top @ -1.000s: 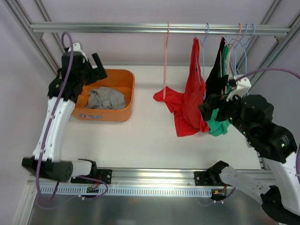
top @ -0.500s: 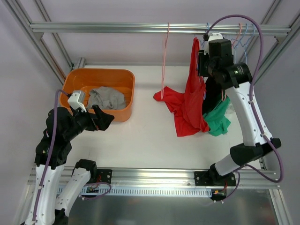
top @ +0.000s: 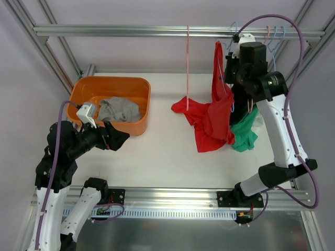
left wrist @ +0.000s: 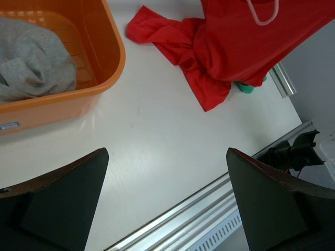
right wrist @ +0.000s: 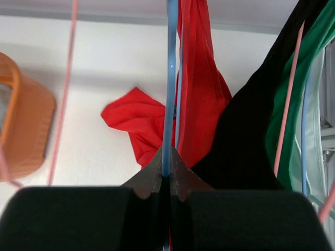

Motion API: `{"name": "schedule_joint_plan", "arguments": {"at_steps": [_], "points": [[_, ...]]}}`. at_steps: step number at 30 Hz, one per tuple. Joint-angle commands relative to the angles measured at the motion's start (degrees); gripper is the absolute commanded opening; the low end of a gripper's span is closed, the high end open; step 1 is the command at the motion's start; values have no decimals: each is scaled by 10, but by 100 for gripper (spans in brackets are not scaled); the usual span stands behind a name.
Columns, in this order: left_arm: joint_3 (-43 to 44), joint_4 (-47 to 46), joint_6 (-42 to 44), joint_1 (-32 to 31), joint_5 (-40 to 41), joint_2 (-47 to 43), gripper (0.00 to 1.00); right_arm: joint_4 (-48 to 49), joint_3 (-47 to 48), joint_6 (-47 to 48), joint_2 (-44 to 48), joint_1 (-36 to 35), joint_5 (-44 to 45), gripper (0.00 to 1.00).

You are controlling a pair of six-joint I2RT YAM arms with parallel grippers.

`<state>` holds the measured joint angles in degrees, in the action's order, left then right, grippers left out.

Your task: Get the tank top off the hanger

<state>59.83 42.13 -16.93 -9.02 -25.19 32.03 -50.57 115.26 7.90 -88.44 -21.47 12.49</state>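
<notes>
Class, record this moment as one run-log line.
right tool: shut on blue hanger | red tank top: not yet off | left tool: open, empty

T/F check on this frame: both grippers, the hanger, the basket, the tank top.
1. The right gripper is shut on the light blue wire hanger. True.
2. The red tank top trails down onto the white table. True.
3. The left gripper grips the red tank top. False: it is open and empty above the table, beside the basket.
4. The orange plastic basket is empty. False: a grey garment lies in it.
</notes>
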Motion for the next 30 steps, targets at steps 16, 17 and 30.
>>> {"name": "schedule_joint_plan", "arguments": {"at_steps": [16, 17, 30], "points": [[193, -85, -41, -17, -153, 127, 99, 64, -180, -57, 277, 0, -163, 0], [197, -95, -46, -39, -150, 135, 99, 65, -197, -64, 295, 1, -175, 0], [300, -282, 83, -508, 164, 366, 99, -60, -231, -96, 537, 1, -383, 0]]}}
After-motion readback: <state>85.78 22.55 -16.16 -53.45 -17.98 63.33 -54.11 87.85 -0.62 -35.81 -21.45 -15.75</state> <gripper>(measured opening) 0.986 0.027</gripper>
